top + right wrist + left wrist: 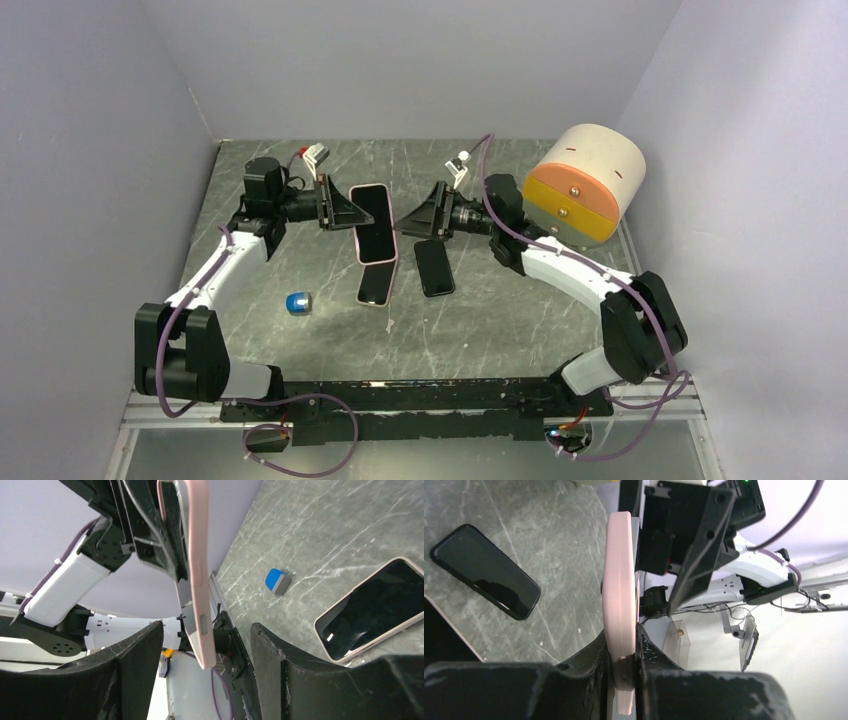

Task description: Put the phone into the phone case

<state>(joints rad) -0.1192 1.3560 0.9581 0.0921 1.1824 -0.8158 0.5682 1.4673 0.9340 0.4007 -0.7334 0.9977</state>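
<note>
- The left gripper [624, 652] is clamped on one long side of the pink phone case [619, 580], holding it edge-on.
- The right gripper [206, 630] stands open, fingers on either side of the case, gripping nothing.
- The black phone [434, 267] lies flat on the table [480, 330], just right of the case.

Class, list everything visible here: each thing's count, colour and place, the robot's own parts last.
pink phone case: one, pink, held up in the left claw
cased phone: one, dark screen, pale pink rim, flat on the table
bare phone: one, black, flat on the table, right of the cased phone
small block: one, blue and grey, on the table left of the phones
round drawer unit: one, cream, orange, yellow, far right corner
table: one, dark grey marbled
left claw: one, black, shut on the pink phone case
right claw: one, black, open, beside that case
</note>
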